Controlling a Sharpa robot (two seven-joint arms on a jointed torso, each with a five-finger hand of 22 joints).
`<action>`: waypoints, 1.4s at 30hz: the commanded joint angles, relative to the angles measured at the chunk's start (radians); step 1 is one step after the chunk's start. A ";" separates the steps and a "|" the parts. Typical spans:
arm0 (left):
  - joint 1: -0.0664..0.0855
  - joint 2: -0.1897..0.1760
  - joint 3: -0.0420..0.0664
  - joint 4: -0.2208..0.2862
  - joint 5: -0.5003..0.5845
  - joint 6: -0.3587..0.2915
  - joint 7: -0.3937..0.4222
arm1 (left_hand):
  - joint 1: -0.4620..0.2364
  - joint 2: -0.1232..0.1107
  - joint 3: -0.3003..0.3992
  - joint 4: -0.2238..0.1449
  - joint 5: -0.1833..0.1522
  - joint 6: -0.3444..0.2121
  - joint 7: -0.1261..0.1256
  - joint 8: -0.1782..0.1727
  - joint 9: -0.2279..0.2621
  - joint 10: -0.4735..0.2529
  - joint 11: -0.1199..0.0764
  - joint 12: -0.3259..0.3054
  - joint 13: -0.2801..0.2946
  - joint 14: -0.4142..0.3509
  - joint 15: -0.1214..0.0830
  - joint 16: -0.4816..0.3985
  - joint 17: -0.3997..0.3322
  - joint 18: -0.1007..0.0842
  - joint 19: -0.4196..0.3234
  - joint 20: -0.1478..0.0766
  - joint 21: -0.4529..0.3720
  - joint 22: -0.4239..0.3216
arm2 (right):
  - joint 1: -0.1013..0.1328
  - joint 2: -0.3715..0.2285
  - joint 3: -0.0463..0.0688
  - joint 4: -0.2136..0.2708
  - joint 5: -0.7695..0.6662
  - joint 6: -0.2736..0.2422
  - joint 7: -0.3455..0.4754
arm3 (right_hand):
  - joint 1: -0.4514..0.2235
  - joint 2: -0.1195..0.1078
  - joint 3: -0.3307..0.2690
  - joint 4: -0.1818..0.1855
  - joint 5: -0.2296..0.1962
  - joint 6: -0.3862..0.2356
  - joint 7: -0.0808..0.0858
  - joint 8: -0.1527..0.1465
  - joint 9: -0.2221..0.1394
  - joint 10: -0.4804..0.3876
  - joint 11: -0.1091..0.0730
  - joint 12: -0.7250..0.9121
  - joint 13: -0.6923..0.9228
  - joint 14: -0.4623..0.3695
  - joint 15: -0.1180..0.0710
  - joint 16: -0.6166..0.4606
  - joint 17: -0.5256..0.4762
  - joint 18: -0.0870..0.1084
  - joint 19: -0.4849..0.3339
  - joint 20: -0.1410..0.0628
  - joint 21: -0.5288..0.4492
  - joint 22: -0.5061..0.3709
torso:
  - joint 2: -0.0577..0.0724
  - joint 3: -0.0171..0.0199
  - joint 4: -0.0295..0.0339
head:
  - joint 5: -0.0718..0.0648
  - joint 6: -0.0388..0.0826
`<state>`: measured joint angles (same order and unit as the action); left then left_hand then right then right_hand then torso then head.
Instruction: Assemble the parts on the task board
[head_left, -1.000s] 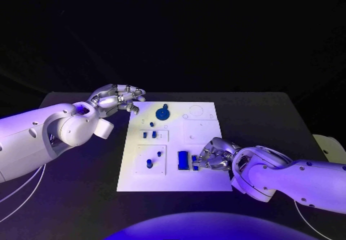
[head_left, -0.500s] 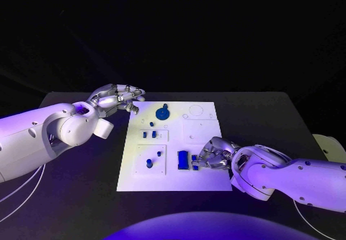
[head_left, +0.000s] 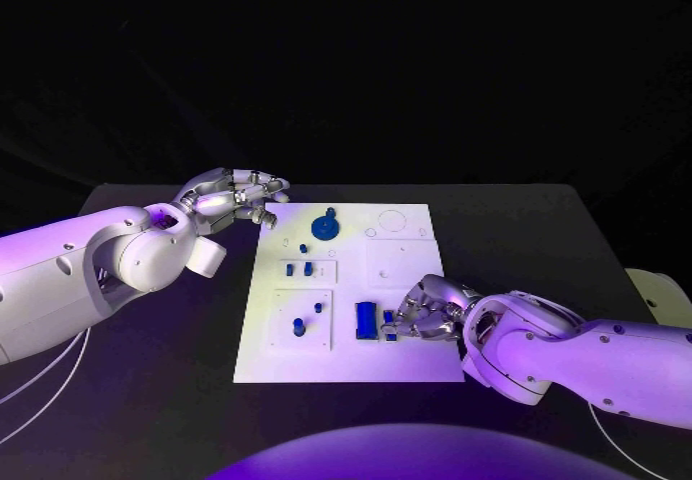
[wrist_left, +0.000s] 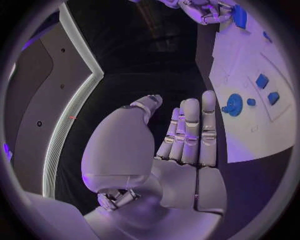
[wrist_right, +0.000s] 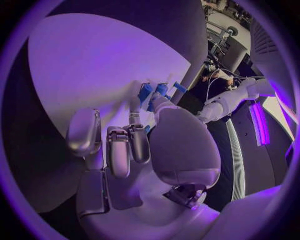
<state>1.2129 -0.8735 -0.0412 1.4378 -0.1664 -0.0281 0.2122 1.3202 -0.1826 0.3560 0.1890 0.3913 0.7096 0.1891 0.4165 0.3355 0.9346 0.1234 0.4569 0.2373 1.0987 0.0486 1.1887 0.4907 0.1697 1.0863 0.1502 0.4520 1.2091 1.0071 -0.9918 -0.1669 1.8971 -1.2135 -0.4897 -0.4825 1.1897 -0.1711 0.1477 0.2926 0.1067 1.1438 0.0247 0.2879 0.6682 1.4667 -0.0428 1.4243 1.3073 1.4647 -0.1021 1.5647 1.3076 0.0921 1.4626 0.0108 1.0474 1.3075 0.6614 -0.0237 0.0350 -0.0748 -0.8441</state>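
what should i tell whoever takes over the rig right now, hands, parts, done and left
Left hand: holds nothing, fingers loosely apart, at the far left corner of the task board.
Right hand: above the board's near right part, fingertips over a small blue part beside the blue rectangular part; a firm grip cannot be told.
Other parts: round blue part at the far end, two small blue pieces mid-left, a blue peg near-left.
Done: several parts sit on the board; whether each is seated cannot be told.
Left: likely finish placing the small part, then the rest.
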 joint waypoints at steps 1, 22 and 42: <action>0.000 0.001 0.000 0.000 -0.003 0.015 0.003 | -0.001 0.012 -0.001 0.005 0.004 -0.009 0.002 0.005 -0.001 -0.006 -0.002 0.004 -0.001 -0.006 0.000 0.006 -0.001 0.011 0.004 0.002 -0.002 -0.001 | 0.000 -0.010 0.000 0.012 -0.042 -0.003 0.025 | -0.005 0.002 -0.012 0.000 0.001 0.006 0.000 0.000 0.002 0.052 -0.002 0.005 0.165 0.106 0.001 0.006 0.263 -0.006 0.012 -0.001 0.005 0.148 | -0.001 -0.0004 0.0008 | 0.000 -0.001; 0.000 -0.002 -0.001 -0.001 -0.006 0.016 0.003 | -0.001 0.012 -0.002 0.006 0.004 -0.010 0.002 0.006 -0.001 -0.007 -0.002 0.005 -0.001 -0.006 0.000 0.006 -0.001 0.011 0.004 0.002 -0.002 -0.002 | 0.000 -0.056 0.000 0.031 -0.015 0.042 0.056 | 0.018 0.010 -0.028 -0.001 -0.007 0.005 -0.001 0.000 0.003 0.053 -0.003 0.005 0.165 0.106 0.000 0.006 0.263 -0.006 0.012 -0.002 0.005 0.148 | 0.000 -0.0008 -0.0005 | 0.003 -0.004; 0.000 -0.002 -0.001 0.000 -0.008 0.014 0.001 | -0.001 0.012 -0.002 0.006 0.004 -0.010 0.002 0.006 -0.001 -0.007 -0.002 0.005 -0.001 -0.006 0.000 0.006 -0.001 0.011 0.004 0.002 -0.002 -0.002 | -0.001 -0.023 0.000 -0.013 -0.028 0.057 0.038 | 0.044 0.022 -0.027 -0.002 -0.006 0.004 -0.002 0.000 0.003 0.053 -0.004 0.005 0.166 0.106 -0.001 0.006 0.263 -0.006 0.012 -0.002 0.006 0.149 | 0.000 -0.0010 0.0004 | 0.001 -0.007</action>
<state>1.2127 -0.8769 -0.0430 1.4356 -0.1725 -0.0267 0.2098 1.3202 -0.1826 0.3560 0.1891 0.3913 0.7025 0.1893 0.4165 0.3358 0.9346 0.1234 0.4568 0.2373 1.0987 0.0486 1.1887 0.4909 0.1698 1.0863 0.1502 0.4520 1.2092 1.0072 -1.0163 -0.1667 1.8872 -1.2286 -0.4489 -0.4403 1.2230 -0.1517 0.1258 0.2925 0.1026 1.1437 0.0247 0.2879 0.6699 1.4667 -0.0428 1.4241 1.3080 1.4647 -0.1021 1.5647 1.3074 0.0921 1.4626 0.0108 1.0474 1.3080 0.6617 -0.0247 0.0355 -0.0735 -0.8515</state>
